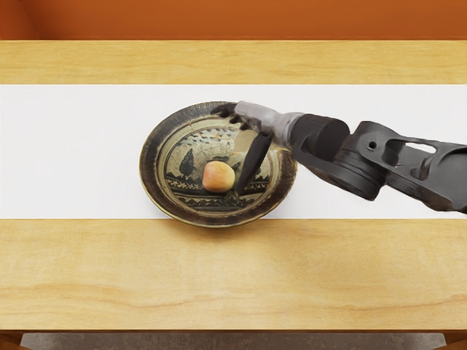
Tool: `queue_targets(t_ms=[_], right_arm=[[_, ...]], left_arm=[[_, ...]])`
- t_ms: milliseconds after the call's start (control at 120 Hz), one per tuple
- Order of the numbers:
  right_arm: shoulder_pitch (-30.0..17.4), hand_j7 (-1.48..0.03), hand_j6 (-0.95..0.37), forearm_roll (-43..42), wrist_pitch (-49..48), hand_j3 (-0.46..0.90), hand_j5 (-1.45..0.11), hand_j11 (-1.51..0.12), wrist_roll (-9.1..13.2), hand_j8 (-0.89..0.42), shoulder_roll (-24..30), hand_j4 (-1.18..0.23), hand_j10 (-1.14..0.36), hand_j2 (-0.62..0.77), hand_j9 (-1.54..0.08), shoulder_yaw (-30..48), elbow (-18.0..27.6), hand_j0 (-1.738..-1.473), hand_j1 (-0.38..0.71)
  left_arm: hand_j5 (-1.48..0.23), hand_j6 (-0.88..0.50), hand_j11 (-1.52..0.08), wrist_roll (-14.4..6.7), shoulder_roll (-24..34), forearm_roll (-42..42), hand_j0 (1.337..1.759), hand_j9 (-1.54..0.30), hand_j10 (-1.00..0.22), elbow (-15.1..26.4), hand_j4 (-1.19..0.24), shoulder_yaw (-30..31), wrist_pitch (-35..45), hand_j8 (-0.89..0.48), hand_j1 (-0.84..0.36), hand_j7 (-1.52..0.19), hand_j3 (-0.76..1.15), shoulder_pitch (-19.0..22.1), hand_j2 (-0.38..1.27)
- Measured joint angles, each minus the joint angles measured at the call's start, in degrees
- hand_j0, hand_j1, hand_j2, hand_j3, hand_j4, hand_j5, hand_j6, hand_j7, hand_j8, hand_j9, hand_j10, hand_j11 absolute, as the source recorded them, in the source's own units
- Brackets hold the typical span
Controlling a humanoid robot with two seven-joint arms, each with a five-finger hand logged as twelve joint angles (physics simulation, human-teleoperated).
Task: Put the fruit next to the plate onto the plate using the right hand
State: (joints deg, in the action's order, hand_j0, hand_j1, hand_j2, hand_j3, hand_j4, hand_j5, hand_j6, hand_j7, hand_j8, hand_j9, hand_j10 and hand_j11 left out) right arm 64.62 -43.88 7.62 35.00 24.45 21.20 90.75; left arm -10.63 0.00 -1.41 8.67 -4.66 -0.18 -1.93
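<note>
The fruit (218, 176) is lying in the middle of the plate (151, 157), on a white runner (73, 146) across the table (219, 277). The right hand (252, 122) is hovering over the plate's far rim, fingers (252, 159) spread and gripping nothing; one finger is reaching down just beside the fruit, perhaps touching it.

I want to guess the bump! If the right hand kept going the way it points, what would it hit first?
Probably the plate, at its far-left rim: the right hand points left across it, seemingly just above. The fruit lies nearer the camera, off that line. Height is hard to judge.
</note>
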Motion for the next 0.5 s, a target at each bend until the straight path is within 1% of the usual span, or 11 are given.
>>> queue_targets(t_ms=[125,175,225,292,375,500], right_arm=[[-0.8,-0.07,-0.03,14.5,-19.6,0.00,-0.07,-0.07,0.0,-0.03,13.2,-0.05,-0.04,0.02,-0.07,10.9,0.1,-1.658,-0.31],[-1.2,-0.05,-0.02,20.5,-28.0,0.00,-0.05,-0.05,0.0,-0.02,17.9,-0.04,-0.03,0.01,-0.05,13.6,-0.6,-1.658,-0.32],[-1.6,-0.04,-0.02,25.5,-33.6,0.00,-0.04,-0.04,0.0,-0.02,22.0,-0.03,-0.02,0.01,-0.04,15.3,-1.3,-1.658,-0.33],[-2.5,-0.03,-0.01,31.9,-37.8,0.00,-0.03,-0.03,0.0,-0.01,26.8,-0.02,-0.02,0.01,-0.03,16.4,-2.6,-1.658,-0.33],[-4.1,-0.02,-0.01,37.7,-40.5,0.00,-0.02,-0.02,0.0,-0.01,32.0,-0.02,-0.01,0.01,-0.02,17.0,-3.8,-1.658,-0.34],[-5.6,-0.01,-0.01,41.3,-42.0,0.00,-0.01,-0.01,0.0,-0.01,35.7,-0.01,-0.01,0.00,-0.01,17.2,-4.5,-1.658,-0.34]], left_arm=[[0.00,0.00,0.00,0.0,0.0,0.0,1.658,0.00,0.00,0.0,0.00,0.0,0.0,0.00,0.35,0.00,0.00,0.0,0.00],[0.00,0.00,0.00,0.0,0.0,0.0,1.658,0.00,0.00,0.0,0.00,0.0,0.0,0.00,0.35,0.00,0.00,0.0,0.00],[0.00,0.00,0.00,0.0,0.0,0.0,1.658,0.00,0.00,0.0,0.00,0.0,0.0,0.00,0.35,0.00,0.00,0.0,0.00],[0.00,0.00,0.00,0.0,0.0,0.0,1.658,0.00,0.00,0.0,0.00,0.0,0.0,0.00,0.35,0.00,0.00,0.0,0.00],[0.00,0.00,0.00,0.0,0.0,0.0,1.658,0.00,0.00,0.1,0.00,0.0,-0.1,0.00,0.35,0.00,0.00,0.0,0.00],[0.00,0.00,0.00,0.0,0.0,0.0,1.658,0.00,0.00,0.1,0.00,0.0,-0.2,0.00,0.35,0.00,0.00,0.0,0.00]])
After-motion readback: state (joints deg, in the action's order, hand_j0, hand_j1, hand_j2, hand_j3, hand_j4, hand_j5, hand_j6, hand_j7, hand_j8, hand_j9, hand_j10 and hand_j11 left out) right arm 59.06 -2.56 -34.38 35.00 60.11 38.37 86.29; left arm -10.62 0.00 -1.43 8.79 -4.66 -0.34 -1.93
